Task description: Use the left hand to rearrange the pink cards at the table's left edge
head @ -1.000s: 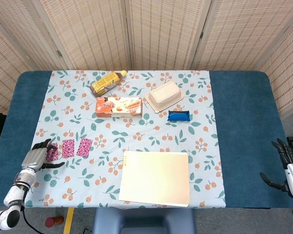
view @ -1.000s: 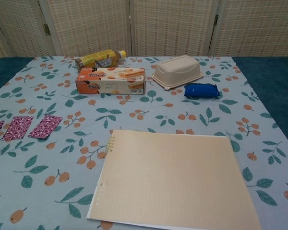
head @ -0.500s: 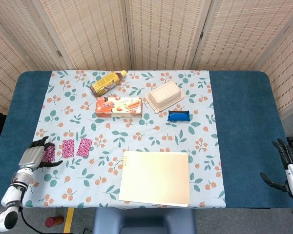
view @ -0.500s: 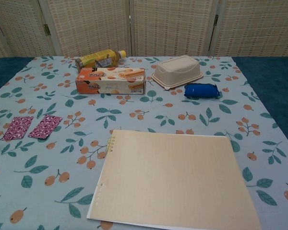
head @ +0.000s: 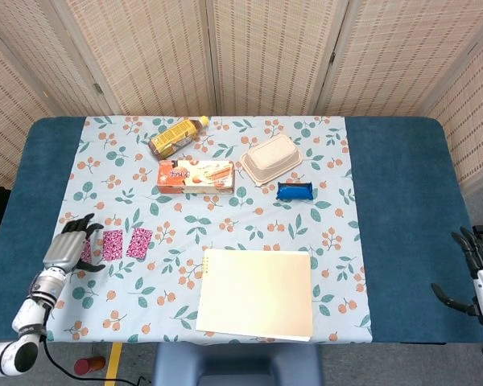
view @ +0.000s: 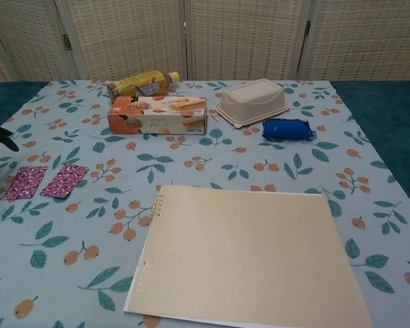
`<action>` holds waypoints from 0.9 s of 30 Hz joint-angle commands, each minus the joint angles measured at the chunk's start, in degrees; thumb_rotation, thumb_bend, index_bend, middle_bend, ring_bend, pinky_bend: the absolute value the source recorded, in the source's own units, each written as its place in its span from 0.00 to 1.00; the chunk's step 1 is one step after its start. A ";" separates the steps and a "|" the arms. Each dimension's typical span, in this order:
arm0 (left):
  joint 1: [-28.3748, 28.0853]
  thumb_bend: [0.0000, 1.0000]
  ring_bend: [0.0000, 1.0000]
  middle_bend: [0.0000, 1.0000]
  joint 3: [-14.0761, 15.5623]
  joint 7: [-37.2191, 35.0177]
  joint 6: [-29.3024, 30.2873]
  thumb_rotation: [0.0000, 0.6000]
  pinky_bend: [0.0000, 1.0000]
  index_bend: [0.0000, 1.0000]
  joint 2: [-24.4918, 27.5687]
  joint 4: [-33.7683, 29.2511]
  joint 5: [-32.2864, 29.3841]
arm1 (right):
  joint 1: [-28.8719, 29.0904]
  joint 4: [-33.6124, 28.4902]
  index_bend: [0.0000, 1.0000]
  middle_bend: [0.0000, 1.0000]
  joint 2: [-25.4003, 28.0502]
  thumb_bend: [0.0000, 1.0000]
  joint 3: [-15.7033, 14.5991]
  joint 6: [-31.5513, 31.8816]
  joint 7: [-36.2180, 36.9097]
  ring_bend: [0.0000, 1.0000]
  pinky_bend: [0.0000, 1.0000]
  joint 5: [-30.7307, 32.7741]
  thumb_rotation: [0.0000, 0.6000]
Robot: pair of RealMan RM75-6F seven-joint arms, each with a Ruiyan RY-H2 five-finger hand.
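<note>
Three pink cards (head: 113,244) are lying in a row running right from my left hand (head: 68,251), whose spread, empty fingers are covering the leftmost one.

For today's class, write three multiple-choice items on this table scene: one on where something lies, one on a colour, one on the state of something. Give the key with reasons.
1. Where does the biscuit box lie?
A. Right in front of the yellow bottle
B. On the notebook
C. At the table's right edge

2. What colour is the small packet beside the lidded container?
A. Red
B. Blue
C. Green

3. What state is the right hand in?
A. Gripping a card
B. Pressing on the notebook
C. Open, holding nothing

Key: 1 A, the box sits just nearer the camera than the bottle. 2 B, its wrapper is plainly blue. 3 C, its fingers are apart, off the table's right edge.
</note>
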 commanded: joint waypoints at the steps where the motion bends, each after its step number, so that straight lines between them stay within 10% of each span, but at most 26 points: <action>1: -1.00 0.17 0.00 0.00 -0.20 1.23 -1.31 1.00 0.00 0.21 -0.32 -0.28 -1.22 | 0.12 0.17 0.04 0.00 -0.03 0.28 -0.04 -0.22 0.15 0.00 0.00 -0.02 1.00; 27: -11.18 0.18 0.00 0.00 1.17 18.07 -5.74 1.00 0.00 0.18 -5.57 0.11 -8.06 | -0.34 1.32 0.04 0.00 -0.22 0.28 -0.13 -0.07 1.34 0.00 0.00 0.48 1.00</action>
